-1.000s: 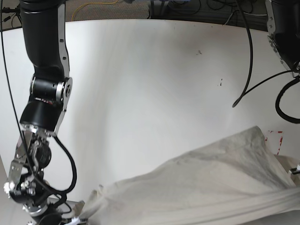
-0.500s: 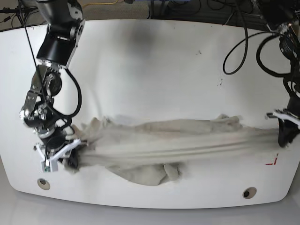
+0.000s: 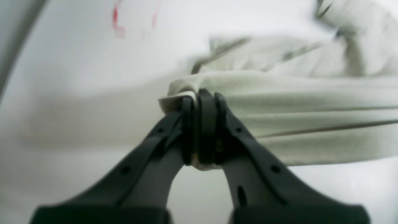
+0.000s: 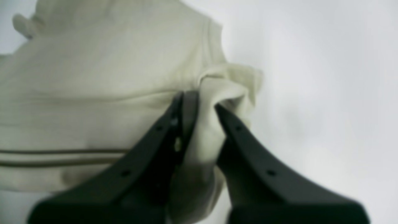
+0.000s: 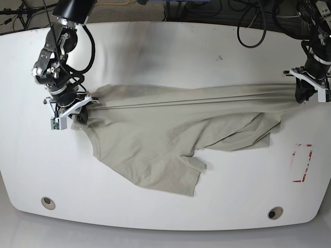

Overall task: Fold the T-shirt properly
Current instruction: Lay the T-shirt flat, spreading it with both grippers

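Observation:
The T-shirt (image 5: 165, 134) is a plain light khaki garment, stretched taut across the white table (image 5: 170, 57) between both arms, its lower part draped forward in wrinkles. At the base view's right, my left gripper (image 5: 301, 96) is shut on one end of the shirt; the left wrist view shows the cloth (image 3: 279, 102) pinched between the black fingers (image 3: 206, 124). At the base view's left, my right gripper (image 5: 81, 109) is shut on the other end, and the right wrist view shows fabric (image 4: 93, 93) bunched in the grip (image 4: 202, 105).
A red corner mark (image 5: 302, 163) is on the table at the right. Two round holes (image 5: 47, 202) (image 5: 275, 213) sit near the front edge. Cables (image 5: 248, 20) hang behind the table's far edge.
Both grippers have carried the shirt away from the front edge toward the table's far half. The shirt has gone from a broad sheet billowing toward the far side to a taut top line with cloth spread below.

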Robot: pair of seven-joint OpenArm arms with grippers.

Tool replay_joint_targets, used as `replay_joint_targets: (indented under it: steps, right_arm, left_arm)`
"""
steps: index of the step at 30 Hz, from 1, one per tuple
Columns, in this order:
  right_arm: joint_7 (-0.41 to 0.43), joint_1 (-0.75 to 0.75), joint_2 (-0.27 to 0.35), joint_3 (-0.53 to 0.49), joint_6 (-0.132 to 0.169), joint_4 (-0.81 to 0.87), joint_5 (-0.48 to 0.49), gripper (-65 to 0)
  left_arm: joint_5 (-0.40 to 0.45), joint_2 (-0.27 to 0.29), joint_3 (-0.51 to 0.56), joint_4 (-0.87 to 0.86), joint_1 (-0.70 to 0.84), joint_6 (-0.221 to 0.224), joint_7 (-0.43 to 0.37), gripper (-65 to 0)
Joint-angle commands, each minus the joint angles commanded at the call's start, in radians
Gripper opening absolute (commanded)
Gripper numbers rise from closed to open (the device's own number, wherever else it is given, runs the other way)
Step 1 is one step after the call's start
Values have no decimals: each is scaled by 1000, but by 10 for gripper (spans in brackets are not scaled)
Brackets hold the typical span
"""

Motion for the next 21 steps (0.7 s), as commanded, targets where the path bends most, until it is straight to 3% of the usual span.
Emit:
replay_joint_targets:
  steps: [13,21]
  right_arm:
    - [0,-167,-69,0,0,20,-3,-640]
    - [0,-212,-83,0,-2,14,-6,-636]
  left_arm:
    - [3,0,-29,-5,175,0,3,-650]
    - [3,0,-34,-48,207,0,3,-650]
